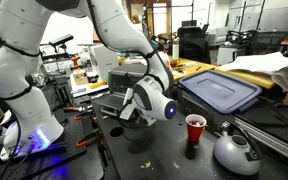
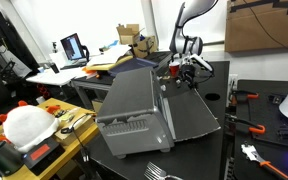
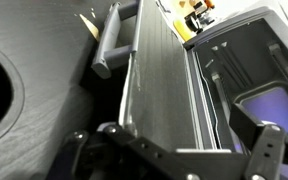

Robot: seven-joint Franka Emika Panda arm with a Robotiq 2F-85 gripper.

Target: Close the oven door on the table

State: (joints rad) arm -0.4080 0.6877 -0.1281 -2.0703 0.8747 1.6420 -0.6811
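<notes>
The silver-grey oven point(image 2: 132, 108) stands on the black table point(image 2: 199, 160). Its oven door point(image 2: 192, 115) hangs open, the dark panel sloping down to the tabletop. In the wrist view the door point(image 3: 159, 90) fills the middle, with its bar handle point(image 3: 114, 40) on the left and the oven's inside point(image 3: 246, 70) on the right. My gripper point(image 3: 174, 160) is open, its two fingers spread on either side of the door's edge. In both exterior views the gripper point(image 2: 184, 68) point(image 1: 144, 105) sits low at the door's outer end.
A red cup point(image 1: 196, 128) and a silver kettle point(image 1: 234, 150) stand on the table near the arm. A dark bin with a blue-grey lid point(image 1: 222, 92) is behind them. Tools point(image 2: 252, 125) and forks point(image 2: 156, 172) lie on the black top.
</notes>
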